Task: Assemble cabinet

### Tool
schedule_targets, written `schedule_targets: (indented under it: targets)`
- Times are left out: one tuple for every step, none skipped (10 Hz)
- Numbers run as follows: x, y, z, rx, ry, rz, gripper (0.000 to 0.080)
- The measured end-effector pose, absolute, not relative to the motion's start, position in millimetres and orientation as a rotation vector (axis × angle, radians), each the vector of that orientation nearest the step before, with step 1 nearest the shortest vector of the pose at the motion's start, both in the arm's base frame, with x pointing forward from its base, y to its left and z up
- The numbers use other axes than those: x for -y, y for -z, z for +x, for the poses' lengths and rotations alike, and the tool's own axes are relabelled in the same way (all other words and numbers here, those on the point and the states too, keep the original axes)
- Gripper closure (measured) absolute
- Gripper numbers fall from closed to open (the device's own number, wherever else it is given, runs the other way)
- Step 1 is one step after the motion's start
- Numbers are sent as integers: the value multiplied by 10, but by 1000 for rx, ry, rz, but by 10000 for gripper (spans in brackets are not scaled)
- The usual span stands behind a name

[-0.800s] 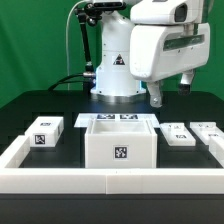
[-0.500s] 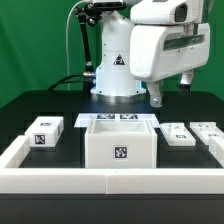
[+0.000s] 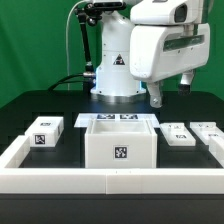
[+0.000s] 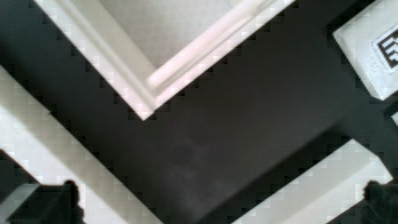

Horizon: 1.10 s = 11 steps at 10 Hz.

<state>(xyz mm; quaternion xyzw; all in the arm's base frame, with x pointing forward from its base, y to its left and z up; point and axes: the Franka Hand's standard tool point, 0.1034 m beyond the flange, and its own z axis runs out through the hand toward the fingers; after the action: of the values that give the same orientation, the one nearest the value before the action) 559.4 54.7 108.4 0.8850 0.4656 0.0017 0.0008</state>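
Note:
The cabinet body (image 3: 120, 143), a large open white box with a tag on its front, stands at the table's middle. A smaller white tagged block (image 3: 45, 133) lies at the exterior view's left. Two flat white tagged pieces (image 3: 180, 135) (image 3: 207, 131) lie at its right. My gripper (image 3: 171, 90) hangs high above the table, in front of and to the right of the body, open and empty. In the wrist view the gripper (image 4: 214, 205) has its dark fingertips (image 4: 36, 203) wide apart with white rail and dark table between them. A white tagged piece (image 4: 377, 45) shows at that view's edge.
The marker board (image 3: 117, 119) lies flat behind the body. A low white rail (image 3: 110, 180) edges the table's front and sides; its corner shows in the wrist view (image 4: 151, 85). The robot base (image 3: 112, 80) stands at the back.

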Motion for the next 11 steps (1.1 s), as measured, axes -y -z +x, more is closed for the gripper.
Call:
schedule_targets:
  targets:
    - [-472, -1022, 5469, -1593, -24, 2699, 2]
    - [-406, -959, 5403, -1726, -46, 2606, 2]
    - [-357, -924, 5358, -1780, -33, 2573, 2]
    - [-308, -905, 5336, -1876, -15, 2494, 2]
    - [-271, -888, 5316, -1925, 14, 2442, 2]
    - [-275, -888, 5316, -1909, 12, 2457, 2]
    - [-272, -888, 5316, -1909, 12, 2458, 2]
    - [-272, -887, 5316, -1909, 13, 2458, 2]
    - [-258, -872, 5306, -1947, 18, 2428, 2]
    - [-173, -799, 5256, -2260, 39, 2139, 2]
    - [-171, -789, 5239, -2261, 49, 2136, 2]
